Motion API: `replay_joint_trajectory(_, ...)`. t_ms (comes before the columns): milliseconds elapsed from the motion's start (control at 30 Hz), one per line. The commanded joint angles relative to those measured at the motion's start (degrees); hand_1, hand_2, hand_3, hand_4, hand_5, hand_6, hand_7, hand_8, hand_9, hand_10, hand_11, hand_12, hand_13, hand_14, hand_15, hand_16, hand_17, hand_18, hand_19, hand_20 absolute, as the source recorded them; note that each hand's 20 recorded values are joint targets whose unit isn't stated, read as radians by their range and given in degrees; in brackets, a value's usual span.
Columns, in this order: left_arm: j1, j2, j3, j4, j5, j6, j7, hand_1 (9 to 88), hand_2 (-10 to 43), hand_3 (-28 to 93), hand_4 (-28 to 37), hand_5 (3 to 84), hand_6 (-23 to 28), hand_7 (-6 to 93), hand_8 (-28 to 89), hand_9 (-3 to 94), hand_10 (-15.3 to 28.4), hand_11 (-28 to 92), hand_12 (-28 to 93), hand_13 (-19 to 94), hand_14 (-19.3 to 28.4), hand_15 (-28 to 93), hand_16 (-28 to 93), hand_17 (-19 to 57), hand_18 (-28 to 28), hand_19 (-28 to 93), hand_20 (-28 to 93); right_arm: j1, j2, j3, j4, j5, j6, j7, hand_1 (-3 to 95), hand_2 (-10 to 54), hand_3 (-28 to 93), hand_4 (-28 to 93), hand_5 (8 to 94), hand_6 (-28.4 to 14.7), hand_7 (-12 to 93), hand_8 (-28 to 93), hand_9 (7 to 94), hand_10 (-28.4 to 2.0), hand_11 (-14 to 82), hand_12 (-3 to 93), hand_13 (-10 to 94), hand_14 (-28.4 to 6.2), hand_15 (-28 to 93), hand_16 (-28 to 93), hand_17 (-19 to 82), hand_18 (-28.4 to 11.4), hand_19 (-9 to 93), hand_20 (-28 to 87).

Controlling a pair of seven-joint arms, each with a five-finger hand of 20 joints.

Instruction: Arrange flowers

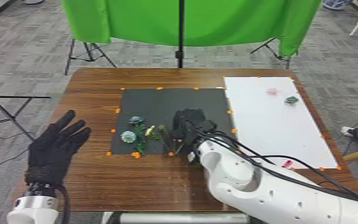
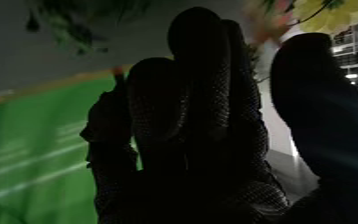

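My right hand (image 1: 190,120) is over the dark mat (image 1: 162,102), its fingers (image 2: 198,65) curled closed, with the flowers (image 1: 128,136) close at its nine o'clock — if I sweep there too low, I could, I think, crush or tangle them.
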Motion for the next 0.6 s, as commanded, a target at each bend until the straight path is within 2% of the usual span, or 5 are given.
replay_joint_trajectory(33,0.8,-0.67,-0.17,0.19,0.57,-0.66,-0.52,23.8,7.6,78,-26.0,40.5,9.9,9.8,-9,36.4,21.0,23,10,25,28.4,51,-9,-8.9,28.4,58,10,3.8,1.6,-1.5,-0.1,-2.1,4.1,3.4,33.5,-9.5,77,-28,71.7,1.0,14,-12,84.3,-10.5,38.2,19.4,71,-8.7,76,20,28,-23.4,89,47)
replay_joint_trajectory(67,0.6,-1.05,-0.27,0.23,0.82,-0.84,-1.14,23.8,7.6,78,-26.0,40.5,9.9,9.8,-9,36.4,21.0,23,10,25,28.4,51,-9,-8.9,28.4,58,10,3.7,1.6,-1.1,-0.2,-2.2,3.7,3.9,33.4,-9.5,77,-28,71.6,0.9,14,-12,84.2,-10.5,38.2,19.4,71,-8.7,76,20,28,-23.4,89,47)
replay_joint_trajectory(200,0.7,-0.99,0.02,0.17,0.70,-0.74,-0.77,23.7,7.6,78,-25.9,40.4,9.9,9.9,-9,36.4,21.0,23,10,25,28.4,51,-9,-8.9,28.4,58,10,4.6,2.1,-1.5,-0.2,-2.3,4.4,4.0,33.6,-9.5,77,-28,71.1,0.8,14,-12,84.1,-10.6,38.5,19.3,71,-9.0,76,20,28,-23.5,89,47)
replay_joint_trajectory(433,1.2,0.82,0.92,-0.03,-0.62,0.48,1.78,23.9,7.6,78,-25.9,40.5,9.9,9.9,-9,36.4,21.1,23,10,25,28.4,51,-9,-8.9,28.4,58,10,6.3,6.8,2.8,-2.6,2.9,6.9,5.5,33.8,-9.4,77,-28,71.0,0.7,14,-12,83.3,-10.9,37.9,18.9,70,-9.2,76,20,28,-23.4,88,46)
replay_joint_trajectory(600,1.2,0.10,0.50,-0.07,-0.16,0.16,1.24,23.9,7.6,78,-25.9,40.5,9.9,9.9,-9,36.4,21.0,23,10,25,28.4,51,-9,-8.9,28.4,58,9,9.2,13.5,6.6,-0.2,6.4,8.7,7.0,33.3,-8.4,78,-28,69.4,0.4,14,-12,79.8,-11.2,34.1,17.5,67,-9.9,72,18,25,-23.0,85,45)
